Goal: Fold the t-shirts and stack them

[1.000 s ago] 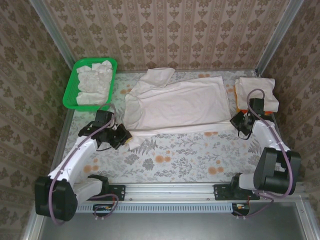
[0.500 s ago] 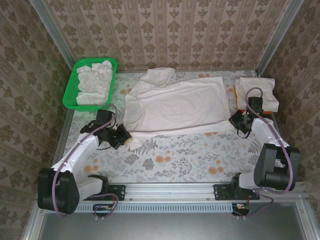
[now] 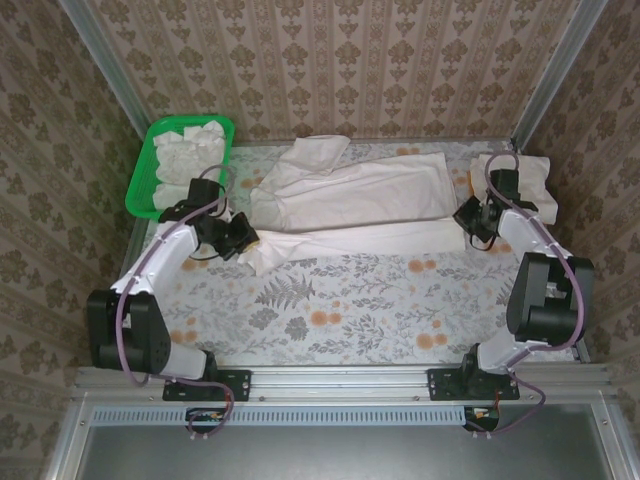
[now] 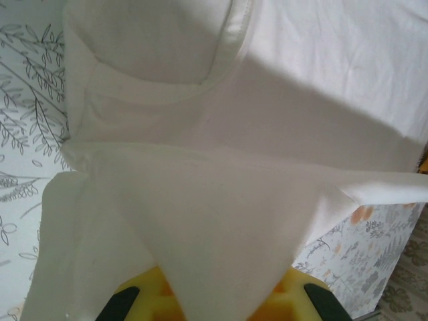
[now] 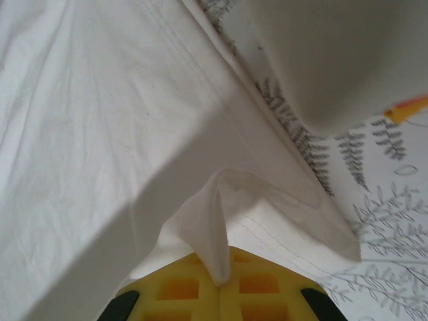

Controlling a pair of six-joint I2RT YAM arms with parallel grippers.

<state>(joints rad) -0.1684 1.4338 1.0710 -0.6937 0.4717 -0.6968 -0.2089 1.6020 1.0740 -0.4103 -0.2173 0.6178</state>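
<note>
One off-white t-shirt (image 3: 360, 195) lies spread mid-worktop (image 3: 350, 300), near edge raised. The left gripper (image 3: 245, 240) is clamped on its near-left corner, the right gripper (image 3: 466, 222) on its right hem. One folded pile (image 3: 518, 178) sits far right; one green basket (image 3: 141, 170) far left holds crumpled shirts (image 3: 190, 160), count indeterminate.

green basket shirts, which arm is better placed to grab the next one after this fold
Probably left. The left gripper, shut on a corner of the spread shirt, sits right beside the green basket; the right gripper holds the other corner by the folded stack.
</note>
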